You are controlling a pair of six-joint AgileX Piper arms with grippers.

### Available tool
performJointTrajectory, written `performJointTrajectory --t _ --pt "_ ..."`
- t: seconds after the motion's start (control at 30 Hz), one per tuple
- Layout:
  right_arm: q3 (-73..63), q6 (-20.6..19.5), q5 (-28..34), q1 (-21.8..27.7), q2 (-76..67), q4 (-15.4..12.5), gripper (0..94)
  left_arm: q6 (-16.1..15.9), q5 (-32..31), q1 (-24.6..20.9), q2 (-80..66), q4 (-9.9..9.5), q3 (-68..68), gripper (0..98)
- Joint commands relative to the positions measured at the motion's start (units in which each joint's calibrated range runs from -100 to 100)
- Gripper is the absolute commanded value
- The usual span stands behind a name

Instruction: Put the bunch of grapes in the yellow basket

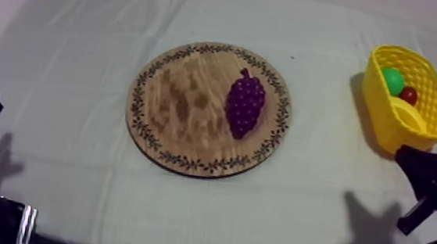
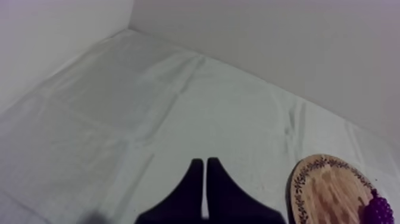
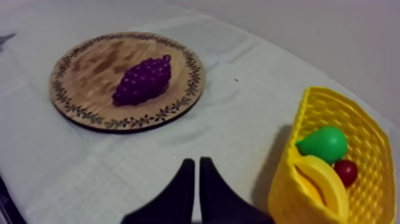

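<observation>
Dim, purplish light; soft, faint shadows.

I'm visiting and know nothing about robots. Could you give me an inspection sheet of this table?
Surface: grey-white cloth, creased.
Job's things: bunch of grapes lying on the wooden board; yellow basket close beside the right gripper.
Clutter: pear, small red fruit and banana in the basket.
Grippers: left gripper and right gripper both shut on nothing, over bare cloth.
Cables: a thin black one looping at the left arm.
Surroundings: plain pale wall behind.
</observation>
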Motion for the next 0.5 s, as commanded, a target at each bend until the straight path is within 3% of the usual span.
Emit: performJointTrajectory --t 0.0,0.2,0.37,0.47 --pt "-1.9 -0.5 -0.2 -2.6 4.5 2.5 0.5 0.0 0.0 0.0 0.0 0.01 0.0 0.0" --pt "-15.8 -7.5 6.1 -7.4 20.0 7.5 0.5 0.0 0.0 0.0 0.0 0.01 0.0 0.0" --pt "-31.0 -14.5 13.0 -9.6 34.7 9.9 0.5 0.0 0.0 0.0 0.0 0.01 0.0 0.0" --pt "-39.7 -17.3 17.1 -9.5 43.1 9.9 0.6 0.0 0.0 0.0 0.0 0.01 0.0 0.0"
